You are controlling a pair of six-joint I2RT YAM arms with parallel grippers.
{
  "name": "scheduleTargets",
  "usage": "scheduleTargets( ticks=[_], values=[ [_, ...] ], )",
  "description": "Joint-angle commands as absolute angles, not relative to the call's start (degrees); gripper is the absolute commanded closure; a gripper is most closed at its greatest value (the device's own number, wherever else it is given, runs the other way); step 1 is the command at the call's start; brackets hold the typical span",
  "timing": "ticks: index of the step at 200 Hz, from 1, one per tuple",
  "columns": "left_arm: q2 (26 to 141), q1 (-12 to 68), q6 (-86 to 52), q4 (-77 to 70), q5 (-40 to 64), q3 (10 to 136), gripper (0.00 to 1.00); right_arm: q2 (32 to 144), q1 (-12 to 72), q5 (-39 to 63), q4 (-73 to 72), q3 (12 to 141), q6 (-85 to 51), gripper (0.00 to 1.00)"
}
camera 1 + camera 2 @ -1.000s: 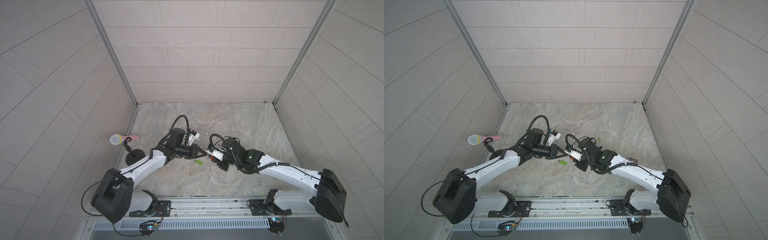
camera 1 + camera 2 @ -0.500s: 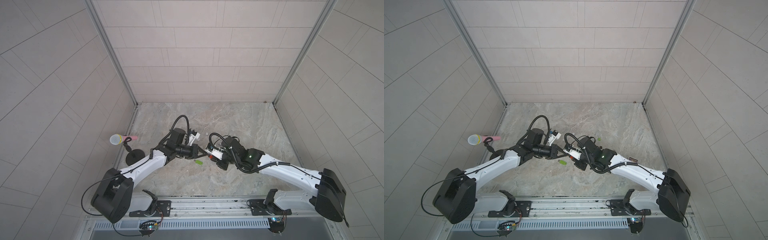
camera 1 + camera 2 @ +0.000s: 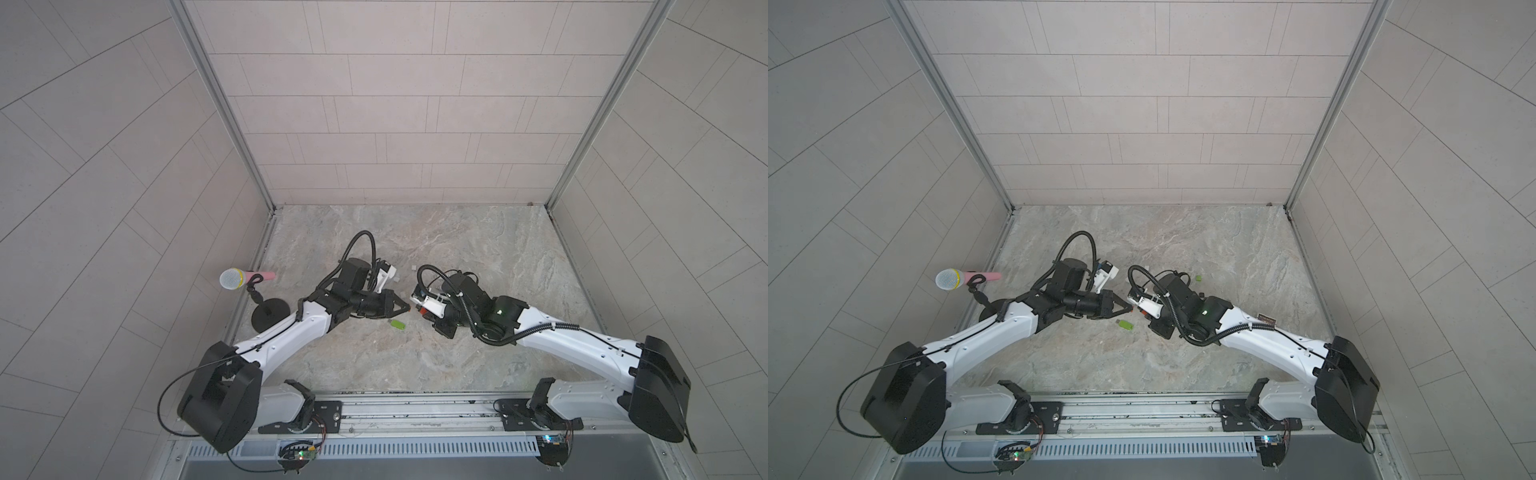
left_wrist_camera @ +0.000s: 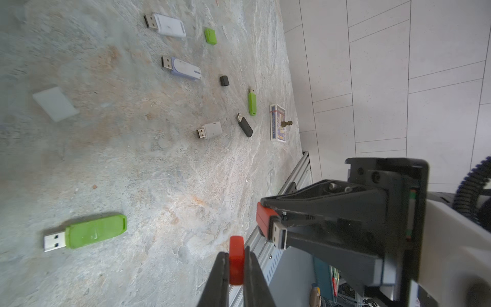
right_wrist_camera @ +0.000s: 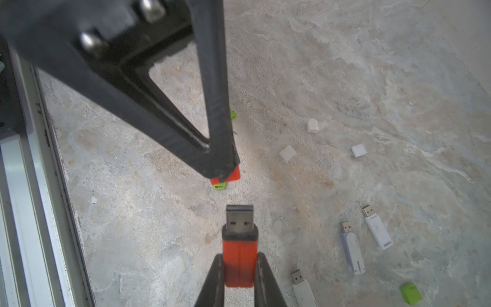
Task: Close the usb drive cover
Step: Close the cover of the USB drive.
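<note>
My left gripper (image 4: 236, 255) is shut on a small red cover (image 4: 236, 261), held edge-on between its fingers. The right gripper (image 5: 239, 261) is shut on the red usb drive (image 5: 240, 255), whose bare metal plug points at the left gripper. In the right wrist view the cover (image 5: 233, 175) shows at the left gripper's tip, a short gap beyond the plug. From the left wrist camera the usb drive (image 4: 265, 219) sits just off to one side of the cover. In both top views the left gripper (image 3: 405, 308) and right gripper (image 3: 422, 309) meet tip to tip above mid-table.
A green uncapped drive (image 3: 397, 324) lies on the stone table just below the grippers. Several other drives and loose caps lie scattered, with a card box (image 4: 277, 122) near the wall. A microphone on a stand (image 3: 232, 278) is at the left. The metal rail (image 3: 415, 409) runs along the front.
The right gripper with the drive has edged slightly left toward the left gripper. The left arm has barely moved.
</note>
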State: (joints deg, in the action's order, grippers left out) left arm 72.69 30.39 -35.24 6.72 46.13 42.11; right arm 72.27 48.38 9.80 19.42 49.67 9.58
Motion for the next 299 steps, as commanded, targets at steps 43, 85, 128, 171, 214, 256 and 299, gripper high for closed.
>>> scheduleTargets(
  ticks=[43, 85, 128, 171, 214, 256, 299],
  values=[
    [72.0, 30.5, -35.3, 3.7, 47.5, 43.1, 0.91, 73.1, 48.8, 10.3, 20.2, 50.6, 10.8, 0.90],
    [71.9, 30.6, -36.2, 2.3, 47.9, 42.8, 0.91, 74.7, 48.8, 10.6, 19.8, 51.8, 10.8, 0.90],
    [72.2, 30.6, -36.3, 2.1, 47.8, 42.6, 0.91, 74.6, 49.0, 11.7, 18.5, 52.5, 10.6, 0.90],
    [72.5, 30.7, -36.6, 2.0, 48.1, 42.7, 0.91, 75.1, 49.1, 12.1, 18.2, 53.5, 10.6, 0.90],
    [72.6, 30.7, -36.4, 2.0, 48.6, 42.5, 0.91, 75.6, 49.3, 12.1, 18.1, 54.3, 10.7, 0.90],
    [71.9, 30.7, -35.9, 3.0, 46.7, 42.6, 0.91, 75.3, 49.4, 9.3, 19.7, 53.7, 11.8, 0.90],
    [70.9, 30.7, -35.1, 4.5, 45.1, 42.9, 0.91, 74.7, 49.3, 7.4, 20.6, 52.1, 11.9, 0.90]
  ],
)
